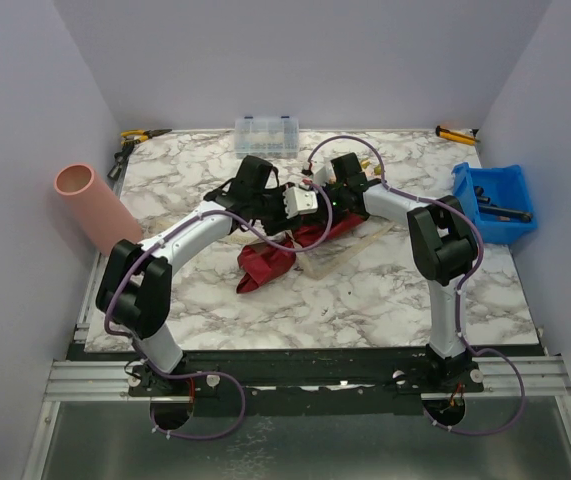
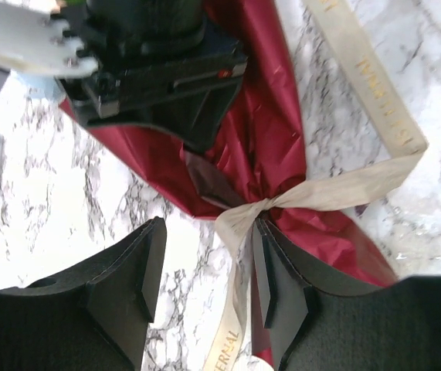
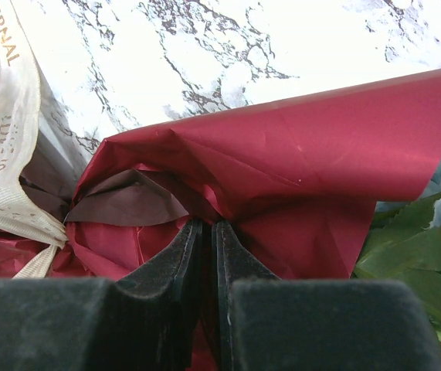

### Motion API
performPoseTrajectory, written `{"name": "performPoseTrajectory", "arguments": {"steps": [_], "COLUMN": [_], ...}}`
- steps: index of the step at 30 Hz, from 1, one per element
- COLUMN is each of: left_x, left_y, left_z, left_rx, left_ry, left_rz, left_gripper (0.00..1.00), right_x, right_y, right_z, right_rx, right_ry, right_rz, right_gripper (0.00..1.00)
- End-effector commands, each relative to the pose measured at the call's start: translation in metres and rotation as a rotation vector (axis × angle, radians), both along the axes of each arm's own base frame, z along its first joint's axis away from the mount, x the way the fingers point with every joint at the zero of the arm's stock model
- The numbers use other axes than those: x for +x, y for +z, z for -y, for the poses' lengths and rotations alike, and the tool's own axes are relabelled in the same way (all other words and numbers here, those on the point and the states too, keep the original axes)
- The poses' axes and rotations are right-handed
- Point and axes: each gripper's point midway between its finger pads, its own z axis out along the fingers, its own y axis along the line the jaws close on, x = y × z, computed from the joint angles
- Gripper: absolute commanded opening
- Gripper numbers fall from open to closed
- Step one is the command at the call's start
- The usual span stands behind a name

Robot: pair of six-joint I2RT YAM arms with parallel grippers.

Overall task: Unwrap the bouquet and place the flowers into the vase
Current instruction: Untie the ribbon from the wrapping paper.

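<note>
Left wrist view showed the left hand [image 2: 205,290] spread open above the white marble counter [image 2: 66,193], the beige ribbon [image 2: 239,255] of the dark maroon sheet-wrapped bouquet [image 2: 259,131] trailing between its fingers [image 2: 127,286]; the right hand [image 3: 207,232], pressed nearly together, pinched the sheet.

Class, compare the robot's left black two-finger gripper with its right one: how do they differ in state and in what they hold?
The left gripper has its jaws apart; the right gripper has them pressed almost together. The left gripper grips nothing, a tail of the beige ribbon lying between its fingers; the right gripper pinches a fold of the dark maroon wrapping sheet. Both are by the ribbon's knot.
</note>
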Motion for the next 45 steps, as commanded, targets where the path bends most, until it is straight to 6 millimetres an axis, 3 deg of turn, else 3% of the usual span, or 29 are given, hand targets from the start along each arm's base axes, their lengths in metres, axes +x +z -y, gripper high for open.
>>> {"name": "performPoseTrajectory", "arguments": {"steps": [1,8,10,13,16,23,29,34,35,36,39,40,41,45], "left_x": [0.009,0.013,0.014,0.017,0.017,-0.002,-0.02,0.011,0.021,0.027,0.023,0.016,0.007,-0.025], "left_y": [-0.03,-0.059,-0.064,-0.064,-0.046,0.015,0.012,0.009,0.011,0.012,0.017,0.022,0.02,-0.007], "left_z": [-0.011,-0.015,-0.016,-0.015,-0.009,0.01,0.008,-0.016,-0.021,-0.025,-0.029,-0.027,-0.027,-0.026], "left_rx": [0.05,0.09,0.094,0.09,0.043,-0.119,-0.124,-0.128,-0.127,-0.119,-0.101,-0.109,-0.099,-0.033], "left_ry": [0.002,0.016,0.022,0.034,0.037,-0.005,-0.029,0.099,0.135,0.156,0.118,0.074,0.035,-0.128], "left_rz": [-0.039,-0.091,-0.104,-0.112,-0.109,-0.11,-0.126,-0.08,-0.047,-0.013,0.052,0.071,0.06,0.017], "left_gripper": [0.55,0.56,0.52,0.29,0.02,0.0,0.0,0.0,0.02,0.13,0.61,0.72,0.78,0.79], "right_x": [-0.05,-0.049,-0.047,-0.047,-0.048,-0.054,-0.053,-0.053,-0.053,-0.053,-0.053,-0.052,-0.053,-0.053], "right_y": [-0.083,-0.084,-0.083,-0.084,-0.088,-0.1,-0.1,-0.1,-0.1,-0.1,-0.1,-0.1,-0.1,-0.101], "right_z": [0.037,0.038,0.038,0.038,0.037,0.032,0.033,0.034,0.034,0.034,0.034,0.034,0.035,0.034], "right_rx": [-0.224,-0.229,-0.231,-0.253,-0.296,-0.369,-0.381,-0.391,-0.391,-0.39,-0.39,-0.389,-0.391,-0.391], "right_ry": [-0.017,-0.02,-0.023,-0.015,0.002,0.035,0.034,0.036,0.035,0.036,0.037,0.036,0.036,0.039], "right_rz": [-0.219,-0.213,-0.206,-0.187,-0.156,-0.133,-0.127,-0.121,-0.121,-0.12,-0.12,-0.12,-0.12,-0.121], "right_gripper": [0.14,0.13,0.13,0.13,0.13,0.11,0.1,0.1,0.1,0.1,0.1,0.1,0.1,0.1]}}
